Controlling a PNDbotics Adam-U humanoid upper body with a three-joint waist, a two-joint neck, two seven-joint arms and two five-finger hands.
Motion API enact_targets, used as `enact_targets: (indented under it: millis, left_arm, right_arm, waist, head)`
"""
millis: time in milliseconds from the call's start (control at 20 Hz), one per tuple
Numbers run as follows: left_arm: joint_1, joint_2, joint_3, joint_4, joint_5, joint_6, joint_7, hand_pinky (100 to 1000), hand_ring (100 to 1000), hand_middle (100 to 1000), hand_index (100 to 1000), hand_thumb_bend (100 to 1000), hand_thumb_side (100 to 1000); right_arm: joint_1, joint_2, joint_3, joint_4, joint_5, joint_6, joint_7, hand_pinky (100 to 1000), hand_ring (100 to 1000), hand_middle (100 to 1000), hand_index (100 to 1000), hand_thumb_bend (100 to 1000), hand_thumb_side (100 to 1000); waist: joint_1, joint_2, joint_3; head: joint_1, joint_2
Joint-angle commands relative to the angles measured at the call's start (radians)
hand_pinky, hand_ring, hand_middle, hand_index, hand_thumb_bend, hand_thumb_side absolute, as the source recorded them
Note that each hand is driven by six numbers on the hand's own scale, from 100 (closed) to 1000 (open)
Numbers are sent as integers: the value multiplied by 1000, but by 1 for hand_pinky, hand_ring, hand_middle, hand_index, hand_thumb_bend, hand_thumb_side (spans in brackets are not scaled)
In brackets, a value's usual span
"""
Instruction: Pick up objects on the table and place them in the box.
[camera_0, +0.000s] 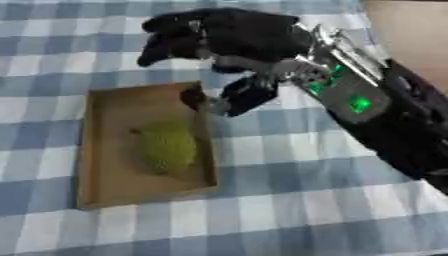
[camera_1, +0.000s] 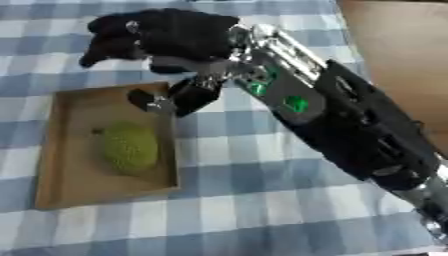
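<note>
A green bumpy fruit (camera_0: 166, 147) lies inside a shallow cardboard box (camera_0: 96, 165) on the checked cloth. My right hand (camera_0: 223, 35) hovers above the box's far right corner, its arm coming in from the right. Its fingers are relaxed and hold nothing, and the thumb (camera_0: 236, 97) hangs down over the box's right wall. The hand is apart from the fruit. My left hand does not show in either view.
A blue and white checked cloth (camera_0: 289, 200) covers the table. A bare tan surface (camera_1: 402, 50) shows at the far right beyond the cloth's edge.
</note>
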Motion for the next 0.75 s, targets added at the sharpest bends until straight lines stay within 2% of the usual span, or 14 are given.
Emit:
enact_targets:
  millis: [50,250,350,400,450,600,750]
  left_arm:
    - [1,16,20,-15,-7,-9,17,614,625,654,819,154,500]
    - [3,16,25,-15,-14,-10,26,614,625,654,819,155,496]
    - [2,16,24,-15,-16,-10,29,615,625,654,819,156,495]
    - [0,15,25,-15,-16,-10,30,615,626,654,819,160,491]
    - [-2,12,27,-15,-15,-10,32,616,626,654,819,161,493]
    - [-10,3,28,-15,-12,-9,34,616,626,654,819,162,494]
    - [-16,-2,30,-15,-9,-10,35,617,628,654,819,168,487]
  right_arm:
    - [11,-82,-158,-64,-120,76,-130,883,974,782,916,100,100]
    - [54,-142,-312,-131,-241,145,-301,882,952,772,903,100,100]
    - [68,-157,-344,-148,-286,155,-369,882,949,771,900,100,100]
    - [76,-161,-375,-151,-311,146,-420,878,935,758,877,100,149]
    - [95,-170,-407,-152,-343,123,-487,875,925,748,863,100,244]
    - [163,-190,-460,-153,-391,44,-626,877,912,748,851,100,307]
    - [232,-179,-491,-153,-378,-11,-690,888,916,753,831,100,385]
  waist:
    - [6,-23,-3]
    - [8,-23,-10]
    - [8,-23,-11]
    - [9,-23,-13]
    - [10,-22,-15]
    - [12,-19,-17]
    - [14,-18,-19]
  head:
    - [15,-14]
    - [34,-15]
    - [39,-15]
    - [47,-14]
    - [56,-15]
    - [82,-17]
    - [101,-18]
